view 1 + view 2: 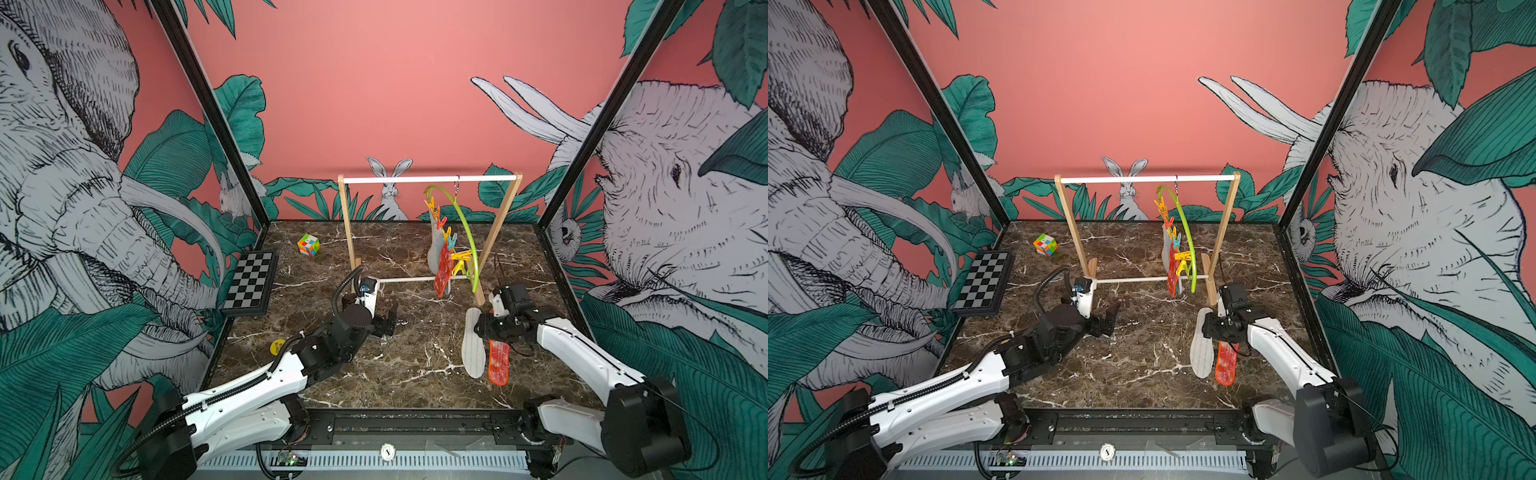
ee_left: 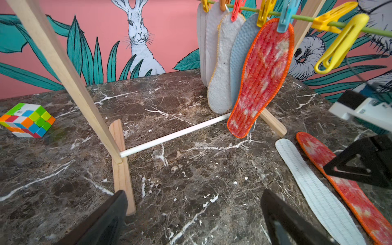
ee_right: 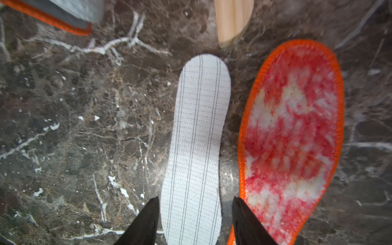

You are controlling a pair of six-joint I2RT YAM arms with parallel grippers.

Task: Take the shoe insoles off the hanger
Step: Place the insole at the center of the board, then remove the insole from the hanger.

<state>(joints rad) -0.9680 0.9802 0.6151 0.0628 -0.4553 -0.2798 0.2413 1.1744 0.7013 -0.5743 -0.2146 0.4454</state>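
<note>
Counting two down, five to go: white insole [image 3: 197,137] and red insole [image 3: 292,137] lie flat at near right, right gripper [image 3: 196,199] with jaws apart over the white one, left gripper [image 2: 193,192] gaping empty, five insoles [image 2: 220,70] clipped to the hanger [image 1: 468,239] farther back.

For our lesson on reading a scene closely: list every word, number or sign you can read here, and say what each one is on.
"1": on the small round white disc in front of the brown marble tabletop.
Black print on the round yellow sticker on that tabletop: too blurred to read.
Nothing else legible.
</note>
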